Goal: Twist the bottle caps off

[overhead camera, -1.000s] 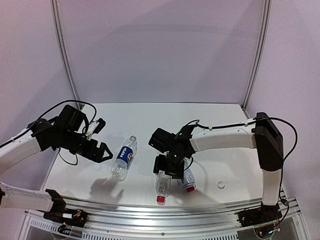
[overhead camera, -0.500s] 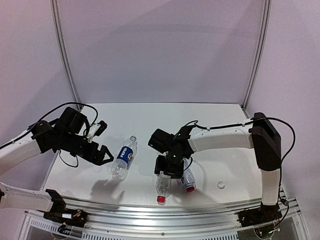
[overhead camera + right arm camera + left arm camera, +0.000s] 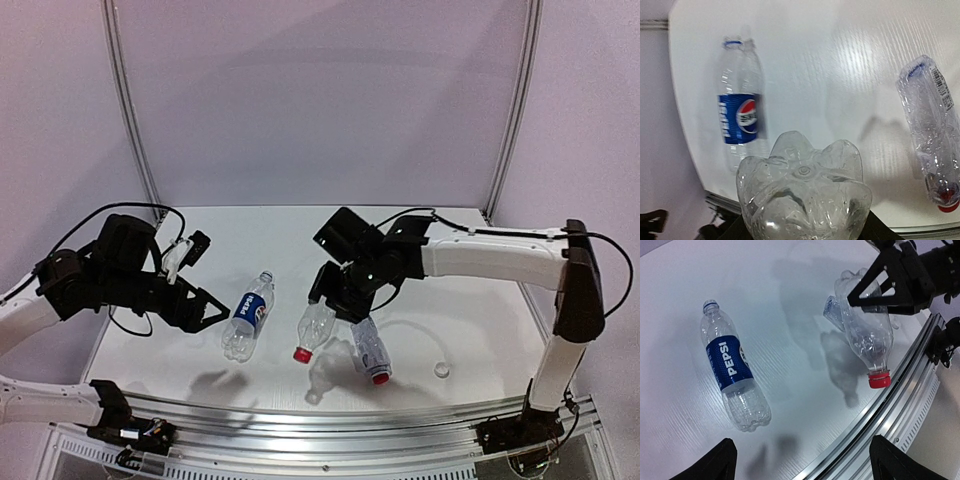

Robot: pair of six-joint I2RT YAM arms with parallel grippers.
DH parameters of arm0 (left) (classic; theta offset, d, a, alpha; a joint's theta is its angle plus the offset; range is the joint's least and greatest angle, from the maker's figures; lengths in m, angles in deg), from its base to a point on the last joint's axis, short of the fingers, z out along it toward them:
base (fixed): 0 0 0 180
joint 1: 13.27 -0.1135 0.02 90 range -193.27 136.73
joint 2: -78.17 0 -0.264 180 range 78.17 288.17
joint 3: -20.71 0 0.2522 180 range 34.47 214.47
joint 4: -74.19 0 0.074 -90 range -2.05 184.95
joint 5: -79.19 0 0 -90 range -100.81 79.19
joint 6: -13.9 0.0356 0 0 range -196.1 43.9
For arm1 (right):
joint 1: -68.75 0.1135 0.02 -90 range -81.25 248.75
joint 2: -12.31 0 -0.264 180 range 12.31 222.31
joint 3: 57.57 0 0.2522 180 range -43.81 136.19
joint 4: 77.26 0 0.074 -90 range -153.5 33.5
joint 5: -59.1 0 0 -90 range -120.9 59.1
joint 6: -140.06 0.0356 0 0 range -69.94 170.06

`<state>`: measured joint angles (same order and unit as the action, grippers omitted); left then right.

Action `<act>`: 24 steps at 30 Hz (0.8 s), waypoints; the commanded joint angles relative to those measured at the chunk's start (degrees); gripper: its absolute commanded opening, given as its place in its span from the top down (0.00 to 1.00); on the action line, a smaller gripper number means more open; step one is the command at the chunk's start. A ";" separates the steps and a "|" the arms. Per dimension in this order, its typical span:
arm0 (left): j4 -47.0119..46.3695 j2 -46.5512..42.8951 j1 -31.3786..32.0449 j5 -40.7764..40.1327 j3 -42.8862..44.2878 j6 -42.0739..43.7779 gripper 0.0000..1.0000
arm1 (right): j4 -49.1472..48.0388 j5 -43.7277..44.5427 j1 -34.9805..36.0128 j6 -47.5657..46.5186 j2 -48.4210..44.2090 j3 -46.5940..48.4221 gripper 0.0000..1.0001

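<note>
Holding ribbed bottle [image 3: 313,330] aloft, right tool [image 3: 334,298] hangs by second bottle [image 3: 371,350]; left tool [image 3: 210,311] gapes near Pepsi bottle [image 3: 248,314]

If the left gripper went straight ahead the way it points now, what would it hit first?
Most likely the Pepsi bottle, near its base, lying just ahead of the open left gripper. Depth is unclear; it could touch the table first.
</note>
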<state>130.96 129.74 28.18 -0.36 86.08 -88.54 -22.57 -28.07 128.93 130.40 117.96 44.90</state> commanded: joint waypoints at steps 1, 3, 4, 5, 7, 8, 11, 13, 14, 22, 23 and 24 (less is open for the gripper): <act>-4.24 -1.47 2.84 -0.75 2.30 -0.88 0.09 | -5.72 4.00 -0.37 9.22 -7.32 -1.73 0.46; -5.45 -1.31 4.52 -2.40 3.56 -0.57 0.09 | -8.51 4.72 -0.33 12.22 -9.81 -4.17 0.47; -6.26 -1.13 5.31 -3.09 4.10 -0.34 0.09 | -9.94 4.96 -0.37 13.70 -10.94 -5.71 0.47; -7.14 -1.06 6.00 -3.85 4.59 -0.24 0.09 | -11.41 5.21 -0.34 15.12 -12.04 -7.14 0.48; -9.22 -0.74 7.23 -5.41 5.25 0.01 0.10 | -13.38 5.99 -0.38 17.57 -13.80 -9.61 0.49; -10.37 -0.61 7.84 -6.25 5.45 0.17 0.10 | -14.35 6.18 -0.40 18.67 -14.54 -10.43 0.49; -13.99 -0.09 9.65 -9.17 5.41 1.02 0.11 | -17.07 7.01 -0.33 21.58 -16.29 -12.32 0.49; -16.79 0.17 11.00 -11.64 4.98 1.77 0.11 | -18.24 7.53 -0.31 23.00 -17.16 -13.11 0.49; -18.13 0.24 11.65 -12.71 4.74 2.25 0.12 | -18.50 7.95 -0.33 23.59 -17.55 -13.31 0.49; -24.56 1.11 14.30 -13.72 3.90 8.16 0.15 | -20.01 10.48 -0.24 27.05 -20.13 -14.18 0.50; -24.90 1.22 14.45 -13.54 3.73 8.64 0.16 | -20.48 10.73 -0.23 27.50 -20.39 -14.54 0.50; -25.23 1.41 14.52 -13.37 3.61 9.05 0.16 | -20.99 11.00 -0.24 28.00 -20.66 -14.77 0.50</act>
<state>109.49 130.58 41.91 -13.08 90.43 -83.21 -41.35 -19.59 128.80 155.25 99.60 31.80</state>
